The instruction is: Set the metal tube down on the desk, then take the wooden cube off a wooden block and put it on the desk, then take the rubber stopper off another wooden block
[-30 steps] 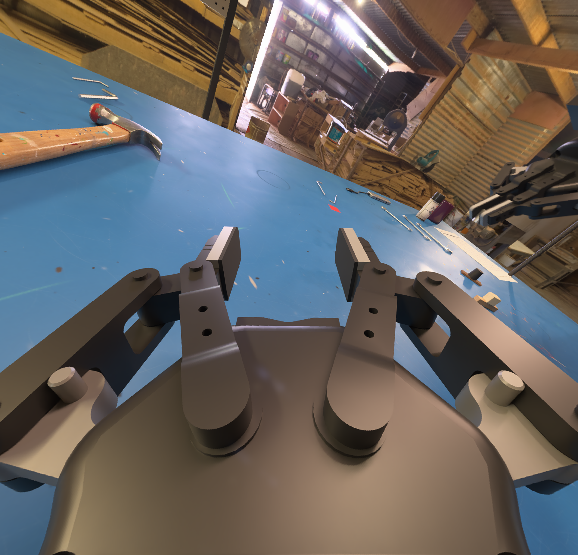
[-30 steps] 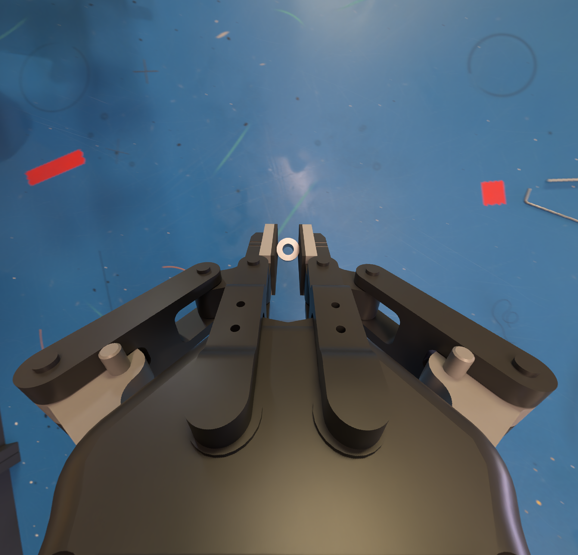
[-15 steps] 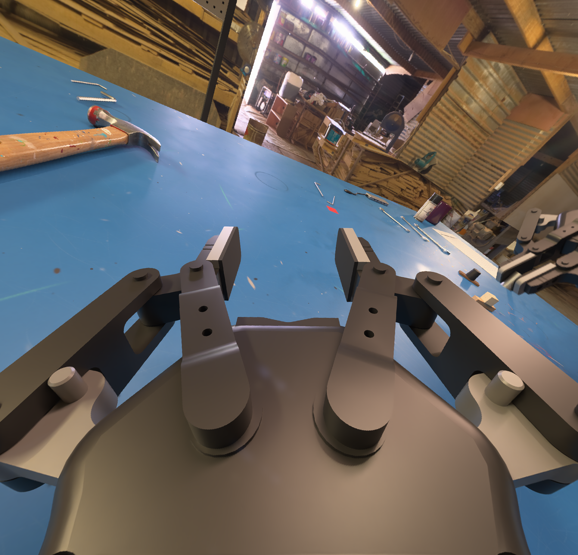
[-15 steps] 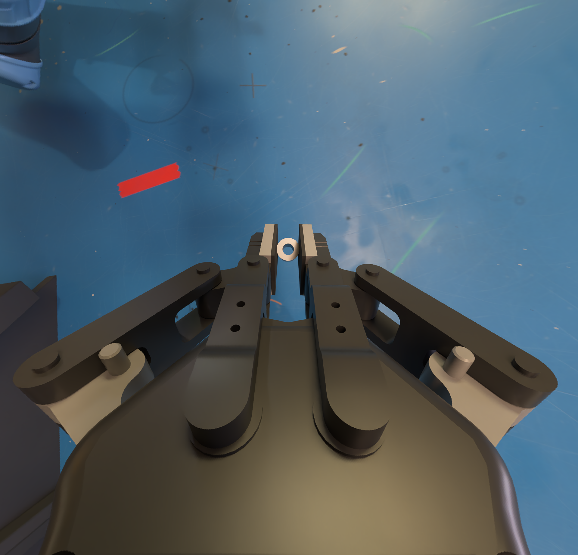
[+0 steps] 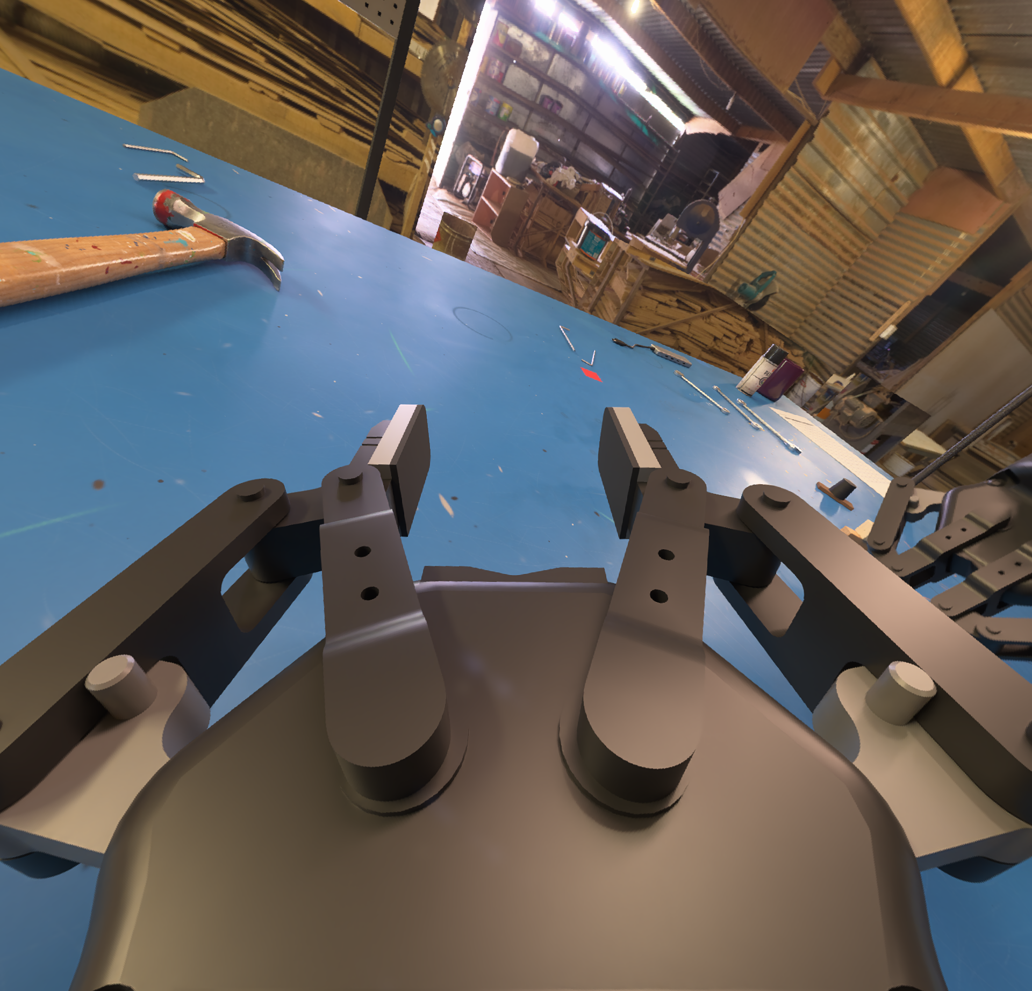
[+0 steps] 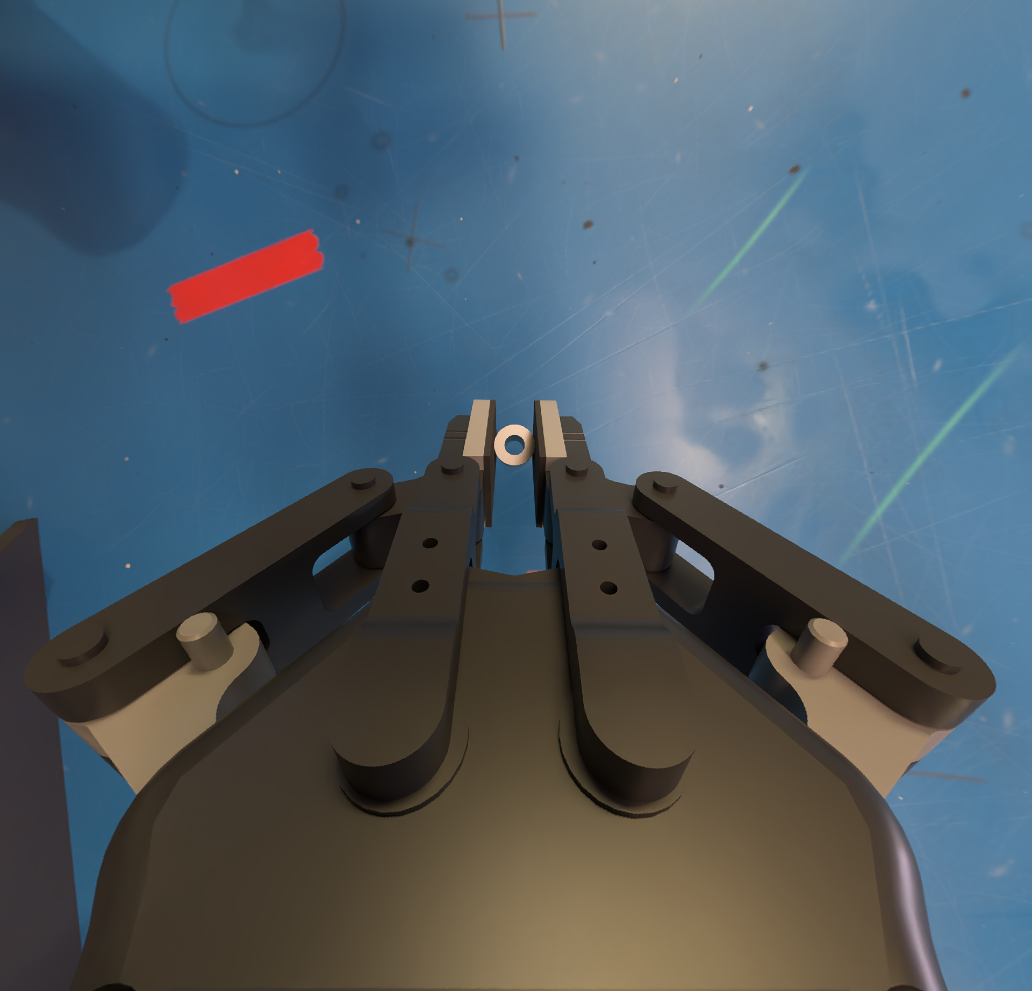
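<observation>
My right gripper is shut on the metal tube, which I see end-on as a small pale ring between the pads, above the blue desk. In the left wrist view the right gripper hangs low at the right, and a thin dark pole slants up behind it. The black rubber stopper stands on a thin wooden block just beyond. The pale wooden cube peeks out beside it, mostly hidden. My left gripper is open and empty over the desk.
A wooden-handled hammer lies at the far left, with bent wires behind it. Rods and small tools lie near the far desk edge. A red tape strip marks the desk, and a dark slab fills the left edge.
My right gripper, still holding the tube, has dropped lower and closer to the desk, and the desk marks now look larger. It now covers most of the cube in the left view. The left gripper has barely moved.
</observation>
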### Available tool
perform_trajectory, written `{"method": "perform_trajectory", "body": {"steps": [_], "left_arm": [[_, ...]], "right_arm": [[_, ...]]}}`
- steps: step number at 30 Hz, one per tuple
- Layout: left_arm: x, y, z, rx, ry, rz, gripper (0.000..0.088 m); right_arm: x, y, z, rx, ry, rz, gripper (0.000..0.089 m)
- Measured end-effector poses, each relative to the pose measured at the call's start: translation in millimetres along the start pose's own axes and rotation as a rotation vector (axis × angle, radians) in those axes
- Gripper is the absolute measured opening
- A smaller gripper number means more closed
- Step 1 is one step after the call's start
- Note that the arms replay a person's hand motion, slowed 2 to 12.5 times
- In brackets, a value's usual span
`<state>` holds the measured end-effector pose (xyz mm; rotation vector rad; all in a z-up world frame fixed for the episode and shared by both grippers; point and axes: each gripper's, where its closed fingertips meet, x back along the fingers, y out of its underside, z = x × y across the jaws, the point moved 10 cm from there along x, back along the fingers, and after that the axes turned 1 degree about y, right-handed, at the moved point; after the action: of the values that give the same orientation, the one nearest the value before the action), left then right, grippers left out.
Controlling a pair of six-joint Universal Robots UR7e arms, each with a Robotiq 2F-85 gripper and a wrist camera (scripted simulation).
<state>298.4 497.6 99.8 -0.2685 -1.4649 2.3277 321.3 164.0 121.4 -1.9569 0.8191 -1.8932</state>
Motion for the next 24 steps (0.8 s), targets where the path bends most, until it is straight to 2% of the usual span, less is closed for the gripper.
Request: {"method": "perform_trajectory", "body": {"steps": [11,16,24], "left_arm": [[0.4,0.0,-0.1,0.003,0.004,0.002,0.0547],[0.4,0.0,-0.1,0.003,0.005,0.002,0.0547],[0.3,0.1,0.0,0.003,0.005,0.001,0.0548]], "right_arm": [[-27.3,13.6,-8.7,-0.013,0.032,-0.065,0.0119],[-30.1,15.9,-9.0,-0.018,0.049,-0.059,0.0118],[-28.0,18.0,-6.6,-0.057,0.035,-0.034,0.0118]]}}
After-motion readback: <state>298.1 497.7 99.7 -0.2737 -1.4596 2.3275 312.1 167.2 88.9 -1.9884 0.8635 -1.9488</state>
